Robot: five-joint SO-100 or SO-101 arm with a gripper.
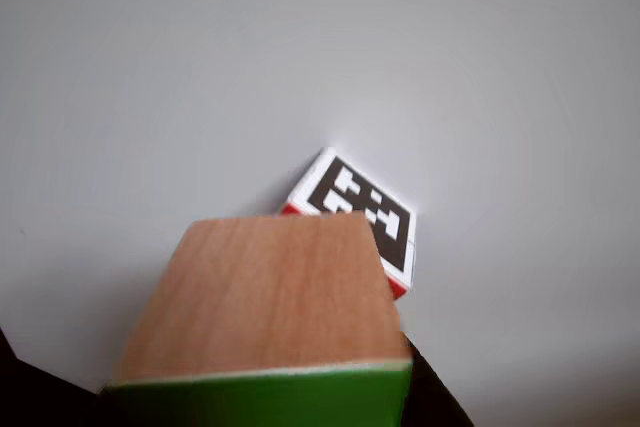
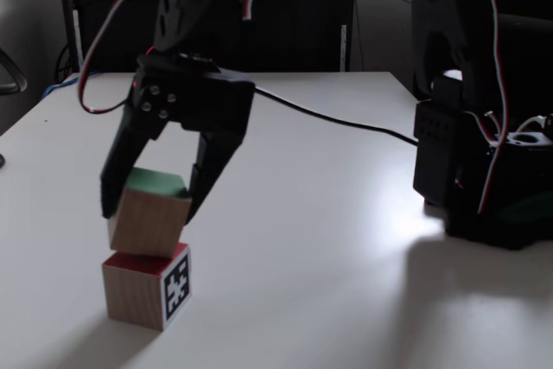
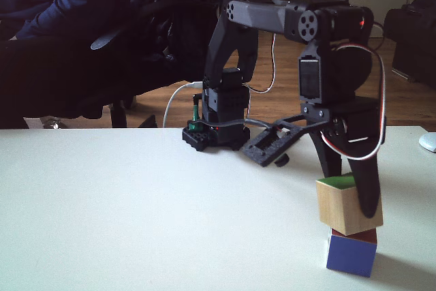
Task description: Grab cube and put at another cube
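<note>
The end effector (image 2: 149, 210) pinches the cube (image 2: 149, 219) — tilted atop another cube (image 2: 147, 287) — steadying it for release.

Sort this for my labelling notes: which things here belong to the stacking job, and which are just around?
Part of the job:
- wooden cube, green face up
- marker cube under it
- gripper around the wooden cube

Just around:
- black cable on the table
- office chair behind the table
- second arm's black base

arm bent downward, claw (image 2: 147, 205) pointing down, fingers spread
</note>
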